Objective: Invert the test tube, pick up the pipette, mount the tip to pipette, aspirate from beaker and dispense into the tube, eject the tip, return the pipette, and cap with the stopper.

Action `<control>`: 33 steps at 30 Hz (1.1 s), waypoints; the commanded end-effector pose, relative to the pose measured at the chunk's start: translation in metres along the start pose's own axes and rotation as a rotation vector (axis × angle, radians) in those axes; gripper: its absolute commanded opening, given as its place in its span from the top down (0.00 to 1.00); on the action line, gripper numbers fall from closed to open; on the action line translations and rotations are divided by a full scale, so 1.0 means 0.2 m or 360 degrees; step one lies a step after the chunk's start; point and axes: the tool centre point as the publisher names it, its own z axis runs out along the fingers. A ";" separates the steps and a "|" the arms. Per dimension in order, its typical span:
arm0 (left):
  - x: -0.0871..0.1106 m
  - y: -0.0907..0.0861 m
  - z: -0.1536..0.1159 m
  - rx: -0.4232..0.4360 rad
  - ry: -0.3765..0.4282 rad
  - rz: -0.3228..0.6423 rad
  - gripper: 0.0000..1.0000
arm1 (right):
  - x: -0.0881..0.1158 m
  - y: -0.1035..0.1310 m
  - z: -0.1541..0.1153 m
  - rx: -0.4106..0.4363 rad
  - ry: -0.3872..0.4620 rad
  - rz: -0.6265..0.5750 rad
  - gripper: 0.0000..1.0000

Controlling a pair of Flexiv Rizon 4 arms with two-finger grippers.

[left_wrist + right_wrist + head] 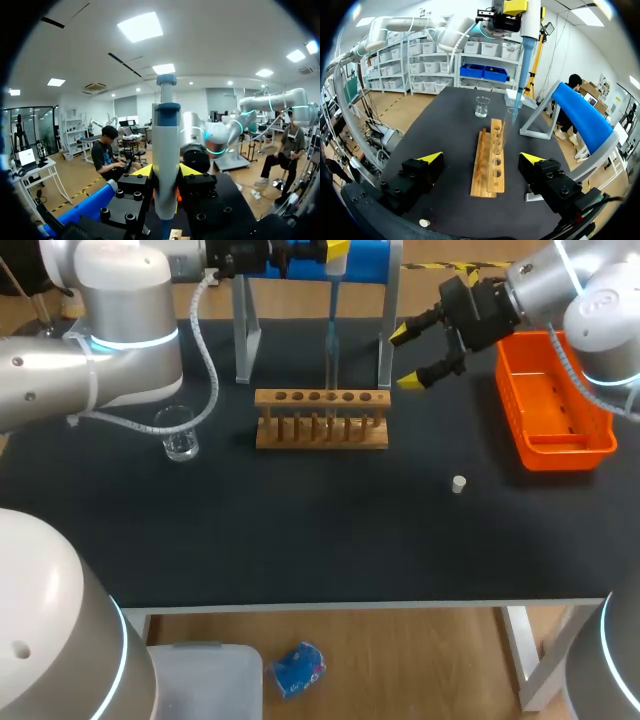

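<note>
- Black matte tabletop (300, 530) with a straight front edge carries all the labware.
- The wooden test tube rack (320, 420) is a long, pale block with a row of round holes. Its length runs across the table in the head view.
- A clear glass test tube (505, 127) stands upright in a hole near the rack's middle, open mouth up.
- The left gripper (165, 171) is clamped on the pipette (165, 150), one yellow tip on each side of its smooth grey-white barrel.
- The pipette's long axis is vertical. Its blue plunger knob is up and its slim translucent blue tip (516, 95) points down at the tube's mouth; whether the two touch cannot be told.
- Behind the rack is the pipette stand (385, 330), which has flat grey metal legs under a rounded blue top bar.
- A small clear glass beaker (180, 435), cylindrical, sits on the table well apart from the rack, on the left arm's side.
- The right gripper (405, 357) is spread wide and holds nothing. It hangs above the table between the rack and the orange plastic basket (512, 405), a rectangular bin with slotted walls.
- A short, pale, cylindrical stopper (458, 484) lies alone on the table, nearer the front edge than the rack and the basket.
</note>
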 end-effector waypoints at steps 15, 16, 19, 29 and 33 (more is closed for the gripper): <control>0.02 -0.07 0.00 -0.0030 0.0023 -0.0020 1.00 | 0.00 0.00 0.00 0.0000 0.0000 -0.0001 0.00; 0.02 -0.08 0.00 -0.0030 0.0023 -0.0019 1.00 | 0.00 0.00 0.00 0.0000 0.0000 -0.0001 0.00; 0.02 -0.10 0.00 -0.0034 0.0022 -0.0011 1.00 | 0.00 0.00 0.00 0.0000 0.0000 -0.0001 0.00; 0.04 -0.15 0.00 -0.0049 0.0021 0.0009 1.00 | 0.00 0.00 0.00 0.0000 0.0000 -0.0001 0.00; 0.05 -0.19 0.01 -0.0043 0.0030 0.0010 1.00 | 0.00 0.00 0.00 0.0000 0.0000 -0.0001 0.00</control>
